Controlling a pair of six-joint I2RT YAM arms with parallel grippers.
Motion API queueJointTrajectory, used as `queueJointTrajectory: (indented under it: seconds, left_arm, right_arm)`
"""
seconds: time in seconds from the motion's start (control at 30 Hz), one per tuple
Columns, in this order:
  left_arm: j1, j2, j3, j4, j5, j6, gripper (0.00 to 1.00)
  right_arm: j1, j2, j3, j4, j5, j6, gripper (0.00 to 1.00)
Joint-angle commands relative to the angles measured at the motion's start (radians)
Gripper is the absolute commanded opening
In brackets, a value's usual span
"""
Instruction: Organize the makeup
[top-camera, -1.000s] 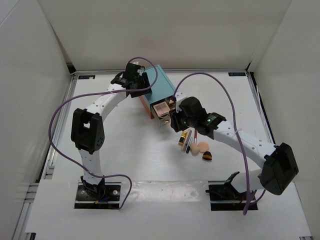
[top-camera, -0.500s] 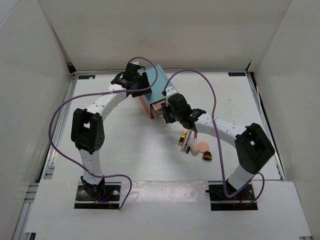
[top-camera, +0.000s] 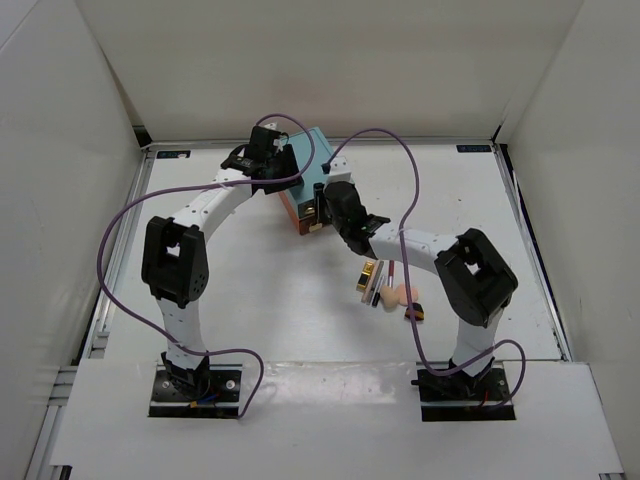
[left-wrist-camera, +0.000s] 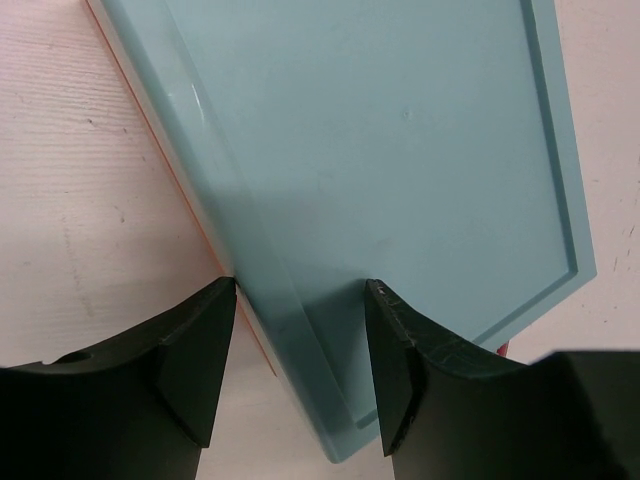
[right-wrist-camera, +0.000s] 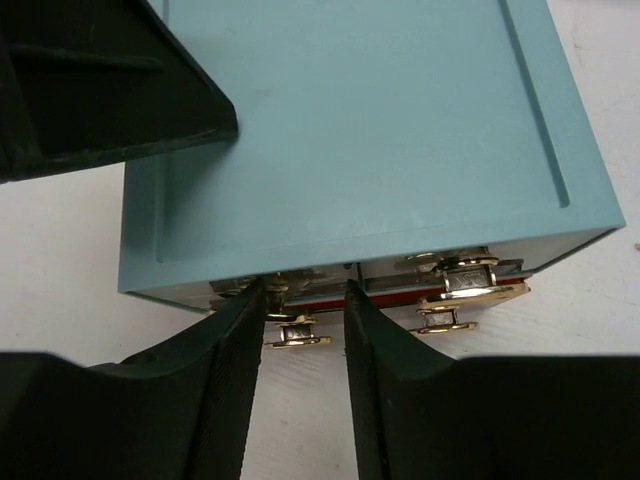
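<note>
Plainly the makeup lies loose on the surface, near the teal drawer box. Right jaws flank its gold handle, narrowly parted; pinched or not, I cannot tell. Left jaws stand spread astride the box's edge. A pull with a poor hold may slip off, or drag the box.

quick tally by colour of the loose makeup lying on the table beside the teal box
gold tube: 1
peach sponge: 1
black-and-orange piece: 1
slim stick: 1 sure, possibly more, too small to separate
total: at least 4
</note>
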Motion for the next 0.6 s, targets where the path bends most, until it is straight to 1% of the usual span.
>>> queueJointTrajectory:
  seconds: [0.0,0.1,0.17,0.27,0.3,0.37,0.43,0.57]
  left_arm:
    - [0.0,-0.013,-0.034,-0.059,0.02,0.021,0.64]
    - [-0.001,-0.016,-0.031,-0.062,0.014,0.024,0.64]
    - [0.0,-0.016,-0.028,-0.058,0.014,0.025,0.64]
    - [0.003,-0.013,-0.02,-0.065,0.014,0.028,0.64]
    - [0.0,-0.009,-0.019,-0.065,0.014,0.031,0.64]
    - [0.003,-0.003,-0.003,-0.072,0.014,0.031,0.64]
    - [0.002,0.006,0.012,-0.078,0.017,0.031,0.64]
    - [0.003,0.003,0.012,-0.084,0.014,0.031,0.64]
  right_arm:
    - [-0.001,-0.015,0.026,0.122,0.083,0.044,0.42]
    - [-0.001,-0.07,-0.032,0.145,0.101,0.056,0.47]
    - [-0.001,-0.138,-0.084,0.121,0.089,0.056,0.47]
    - [-0.004,-0.202,-0.141,0.049,0.039,0.035,0.55]
    - [-0.001,-0.218,-0.156,0.036,0.028,0.013,0.61]
    - [-0.001,-0.227,-0.223,0.058,-0.017,-0.048,0.67]
    - [-0.001,-0.221,-0.245,0.055,-0.052,-0.128,0.69]
    - [-0.005,-0.19,-0.298,0.125,-0.132,-0.14,0.72]
